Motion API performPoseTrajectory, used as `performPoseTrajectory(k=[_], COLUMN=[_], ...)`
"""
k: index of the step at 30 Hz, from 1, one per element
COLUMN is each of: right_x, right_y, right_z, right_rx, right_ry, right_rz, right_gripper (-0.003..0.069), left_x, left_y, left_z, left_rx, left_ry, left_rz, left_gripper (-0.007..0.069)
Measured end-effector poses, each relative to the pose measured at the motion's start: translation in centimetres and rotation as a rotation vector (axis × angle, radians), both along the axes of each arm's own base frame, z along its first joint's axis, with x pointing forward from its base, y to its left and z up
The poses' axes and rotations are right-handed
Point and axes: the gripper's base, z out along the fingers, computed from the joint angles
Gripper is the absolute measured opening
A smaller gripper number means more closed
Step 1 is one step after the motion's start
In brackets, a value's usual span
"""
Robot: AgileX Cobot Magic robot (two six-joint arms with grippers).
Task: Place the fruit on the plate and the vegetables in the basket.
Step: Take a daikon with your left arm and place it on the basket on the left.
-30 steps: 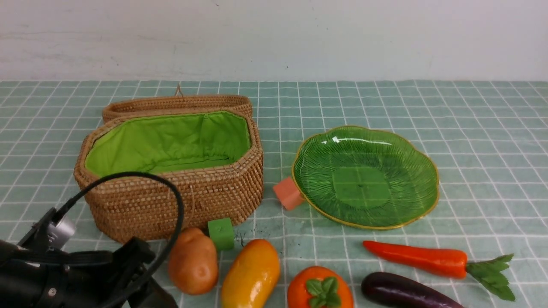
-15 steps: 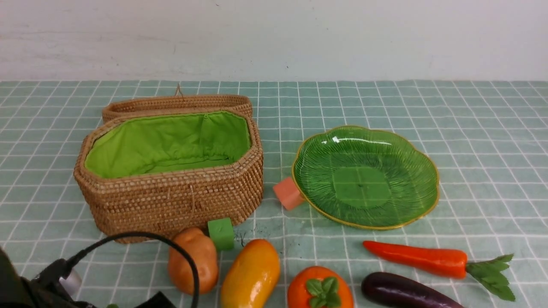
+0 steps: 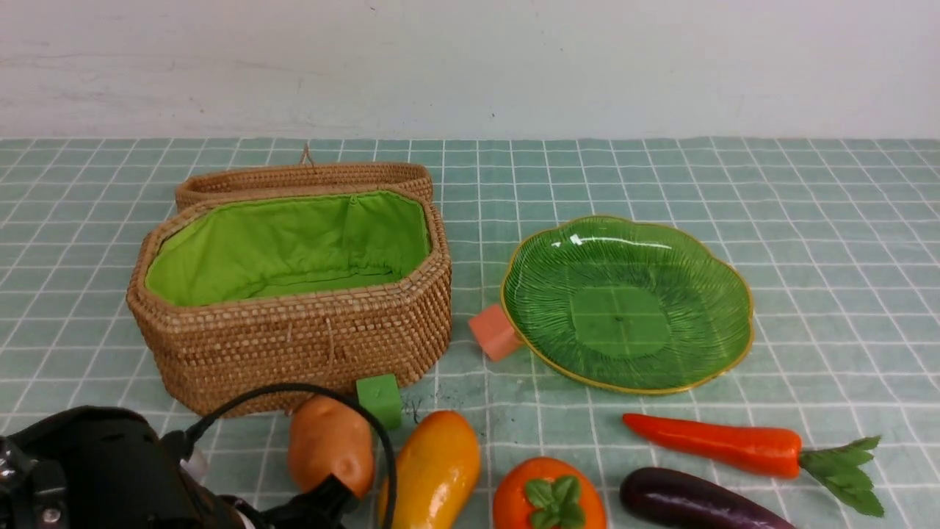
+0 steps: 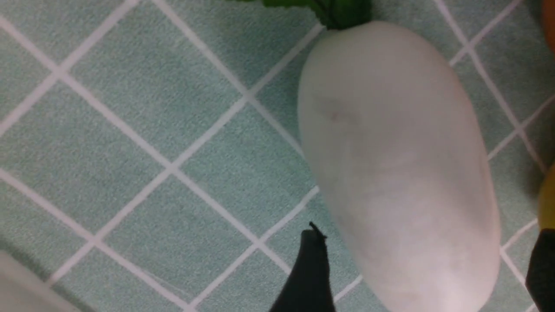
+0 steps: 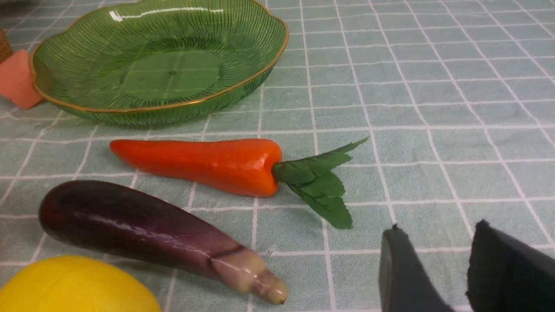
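Observation:
A pale whitish vegetable (image 4: pixel 399 164) with green leaves lies on the cloth in the left wrist view. My left gripper (image 4: pixel 427 234) is open, a finger on either side of its blunt end, apart from it. In the front view the potato (image 3: pixel 330 444), mango (image 3: pixel 432 470), persimmon (image 3: pixel 547 496), carrot (image 3: pixel 716 442) and eggplant (image 3: pixel 690 499) lie along the near edge. The basket (image 3: pixel 294 345) stands open and the plate (image 3: pixel 624 250) is bare. My right gripper (image 5: pixel 438 225) is open over bare cloth, beside the carrot (image 5: pixel 204 162), the eggplant (image 5: pixel 130 225) and the lemon (image 5: pixel 73 286).
A small green cube (image 3: pixel 380 400) sits against the basket's front wall. A salmon cube (image 3: pixel 493 332) touches the plate's left rim. The left arm's black body (image 3: pixel 95 470) fills the near left corner, its cable looping in front of the potato.
The left arm has dropped lower. Its cable loop now crosses in front of the potato instead of the basket. Nothing on the table has moved.

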Motion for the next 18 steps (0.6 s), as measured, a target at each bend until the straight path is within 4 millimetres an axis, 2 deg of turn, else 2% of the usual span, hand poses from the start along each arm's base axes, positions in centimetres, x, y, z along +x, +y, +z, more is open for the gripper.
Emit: performPoseTrajectory(k=[6,18], right_x=[0.0,0.0], right_y=[0.0,0.0], right_z=[0.0,0.0], right_rx=[0.0,0.0], right_ry=[0.0,0.0], right_rz=[0.0,0.0], right_gripper=[0.0241,0.0241], left_x=[2.3,3.9], left_y=[1.5,0.4], left_z=[-1.7,-3.1], left_rx=[0.023,-0.041], left_ry=[0.048,0.021], left_rz=[0.121,-0.054], left_gripper=[0.0606,0.0526])
